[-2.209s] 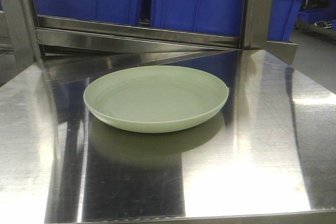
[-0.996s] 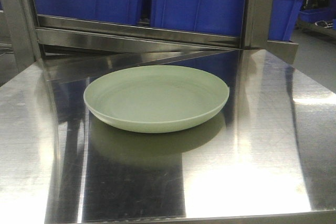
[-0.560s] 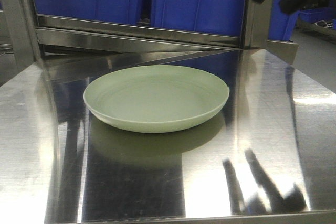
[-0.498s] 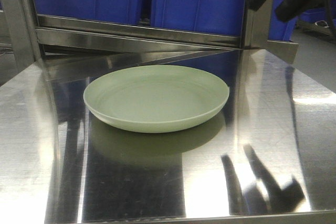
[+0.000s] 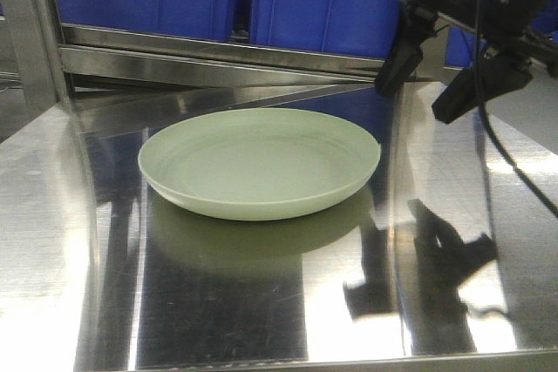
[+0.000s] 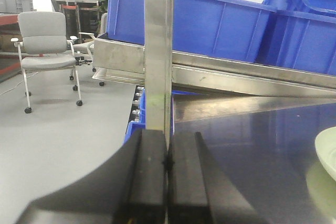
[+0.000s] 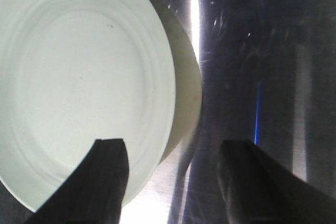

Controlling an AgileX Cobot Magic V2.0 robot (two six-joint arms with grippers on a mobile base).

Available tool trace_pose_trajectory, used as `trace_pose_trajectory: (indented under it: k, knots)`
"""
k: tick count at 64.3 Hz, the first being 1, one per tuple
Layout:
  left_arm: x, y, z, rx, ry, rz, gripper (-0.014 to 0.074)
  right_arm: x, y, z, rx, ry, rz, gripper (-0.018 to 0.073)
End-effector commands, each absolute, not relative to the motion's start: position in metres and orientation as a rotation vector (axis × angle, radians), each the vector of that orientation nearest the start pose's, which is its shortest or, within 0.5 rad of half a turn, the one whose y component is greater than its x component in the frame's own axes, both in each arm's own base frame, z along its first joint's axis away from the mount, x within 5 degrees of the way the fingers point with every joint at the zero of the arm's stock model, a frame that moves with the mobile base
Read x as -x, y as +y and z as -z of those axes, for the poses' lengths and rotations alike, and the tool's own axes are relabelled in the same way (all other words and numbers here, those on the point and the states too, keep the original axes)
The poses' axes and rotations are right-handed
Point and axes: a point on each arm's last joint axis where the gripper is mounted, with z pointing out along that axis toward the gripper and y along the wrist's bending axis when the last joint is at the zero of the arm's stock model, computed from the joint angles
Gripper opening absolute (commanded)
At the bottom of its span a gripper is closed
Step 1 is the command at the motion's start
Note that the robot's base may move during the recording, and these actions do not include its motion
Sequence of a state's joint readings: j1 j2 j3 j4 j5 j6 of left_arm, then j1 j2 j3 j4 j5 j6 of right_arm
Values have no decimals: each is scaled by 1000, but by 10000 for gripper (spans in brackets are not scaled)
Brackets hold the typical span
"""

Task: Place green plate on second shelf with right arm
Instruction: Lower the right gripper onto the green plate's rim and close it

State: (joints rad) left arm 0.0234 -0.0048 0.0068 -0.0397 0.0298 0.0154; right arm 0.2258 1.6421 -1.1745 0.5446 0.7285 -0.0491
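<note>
While the right hand [image 5: 434,78] hovers spread, the round pale sage-green plate [image 5: 259,161] lies beneath it on the shiny steel table [image 5: 52,233]; the left hand [image 6: 167,163] is pressed together.

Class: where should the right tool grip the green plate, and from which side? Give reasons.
Probably the right-hand rim of the green plate, from above, where the open right tool hovers: one finger inside, one outside. The plate lies flat on the table, so only its raised rim can be pinched.

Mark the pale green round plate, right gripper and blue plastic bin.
pale green round plate [image 5: 259,163], front view, centre.
right gripper [image 5: 414,104], front view, between fingertips.
blue plastic bin [image 5: 331,6], front view, front wall.
</note>
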Motion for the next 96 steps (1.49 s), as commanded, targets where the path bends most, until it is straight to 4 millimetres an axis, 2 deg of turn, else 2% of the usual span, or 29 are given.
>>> trace_pose_trajectory:
  k: [1,9,30,61,67,76,85,88,96]
  knots:
    - [-56,2,-204,43,1442,6,130,-331,113,-275,-55,2561,-715,541]
    - [-56,2,-204,43,1442,6,130,-332,124,-266,-34,2581,-727,596]
    - [-56,2,-204,43,1442,6,130,-342,136,-233,-35,2659,-712,596]
    - [-56,2,-204,43,1442,6,130,-348,139,-232,-63,2600,-701,587]
    - [-56,2,-204,43,1442,6,130,-349,139,-231,-64,2604,-701,510]
    - [-56,2,-204,43,1442,6,130,-350,140,-220,-68,2643,-700,275]
    - [-56,2,-204,43,1442,6,130,-350,142,-207,-73,2706,-709,76]
    - [-56,2,-204,43,1442,6,130,-350,142,-206,-73,2712,-712,40]
    - [-56,2,-204,43,1442,6,130,-350,142,-211,-59,2687,-709,52]
